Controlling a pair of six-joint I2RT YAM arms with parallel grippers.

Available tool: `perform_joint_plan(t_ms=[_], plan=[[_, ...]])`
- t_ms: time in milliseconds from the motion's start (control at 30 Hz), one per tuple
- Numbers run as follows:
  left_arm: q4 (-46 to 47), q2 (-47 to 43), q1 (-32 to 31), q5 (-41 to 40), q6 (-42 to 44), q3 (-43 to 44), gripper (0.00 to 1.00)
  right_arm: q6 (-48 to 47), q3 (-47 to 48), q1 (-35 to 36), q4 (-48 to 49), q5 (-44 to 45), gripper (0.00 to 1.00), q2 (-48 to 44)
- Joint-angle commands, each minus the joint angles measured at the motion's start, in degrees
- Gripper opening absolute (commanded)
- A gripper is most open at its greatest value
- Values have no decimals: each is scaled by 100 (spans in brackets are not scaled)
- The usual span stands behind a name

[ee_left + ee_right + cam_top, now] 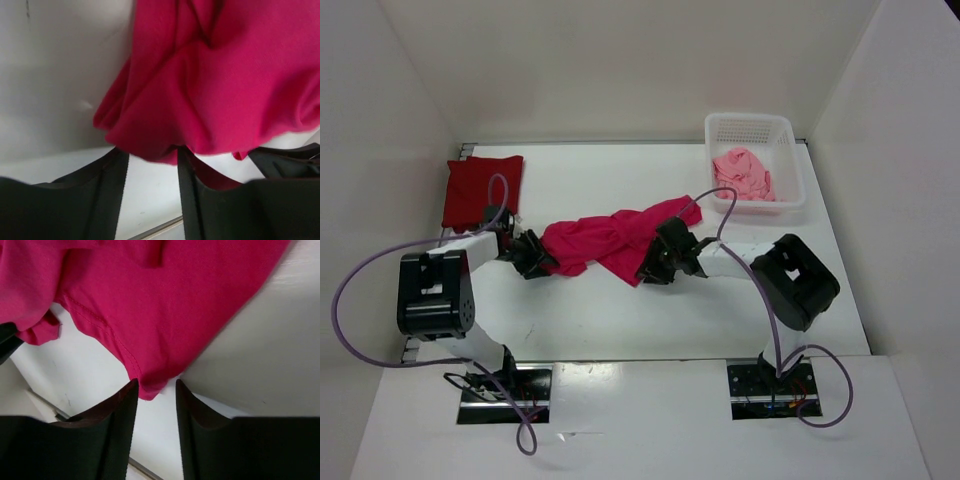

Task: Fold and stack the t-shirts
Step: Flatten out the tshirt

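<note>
The magenta shirt [610,240] lies bunched like a rope across the middle of the desk [620,320], between both arms. The left fingers [100,195] and right fingers [112,430] are parted, with the hem just at their tips and nothing pinched. It's light, floppy cloth, so I'd grab the stitched hem corners. They look least likely to slip. The dark red shirt [482,190] sits folded far left, and the pale pink shirt [744,172] is in the basket [790,135].

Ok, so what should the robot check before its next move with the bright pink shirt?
1. Magenta shirt lying flat: not ok, bunched up.
2. Left gripper holding its edge: not ok, jaws apart.
3. Right gripper holding a corner: not ok, jaws apart.
4. Dark red shirt folded: ok.
5. Pale pink shirt out of the basket: not ok, crumpled inside.
</note>
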Motion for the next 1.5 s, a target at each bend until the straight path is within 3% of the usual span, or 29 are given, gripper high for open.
perform_joint_plan(t_ms=[0, 67, 100, 133, 233, 367, 533, 733, 867, 1033, 1167, 1300, 1400, 1433, 1467], plan=[[502, 260, -6, 262, -216, 107, 48, 260, 47, 46, 336, 97, 37, 249], [502, 401, -6, 314, -278, 274, 41, 260, 152, 46, 249, 150, 17, 337], [502, 462, -6, 367, -278, 274, 28, 208, 301, 46, 152, 245, 10, 390], [502, 411, -6, 429, -278, 361, 23, 207, 363, 46, 64, 386, 0, 303], [197, 122, -6, 429, -278, 634, 8, -65, 521, 46, -383, 920, 0, -311], [-332, -354, -6, 692, -120, 1091, 3, -452, 732, -147, -1218, 1116, 0, -1506], [-1201, -706, 204, 930, 240, 1907, 0, -830, 926, -727, -2606, 976, 0, -3253], [-2485, -566, 802, 475, 908, 4175, 3, -970, 1330, -1465, -4030, 510, 0, -4898], [-2486, -434, 855, 420, 969, 4098, 4, -1076, 1147, -1843, -4454, 143, 0, -5260], [-2416, -617, 855, 254, 1128, 2958, 12, -760, -337, -1844, -4175, -272, 0, -5779], [-2188, -1119, 794, 26, 1067, 1753, 12, -637, -971, -1678, -3156, -799, 0, -5071], [-2065, -1181, 794, -133, 874, 1750, 11, -514, -779, -782, -2250, -134, 1, -4068], [-1862, -1181, 794, 15, 759, 1804, 11, -330, -612, -158, -1407, -1, 17, -2988], [-1801, -1059, 794, 68, 698, 1951, 11, -277, -533, -43, -1178, 61, 32, -2724], [-1800, -1058, 794, 138, 697, 2005, 11, -207, -446, 10, -802, 62, 38, -2452]])
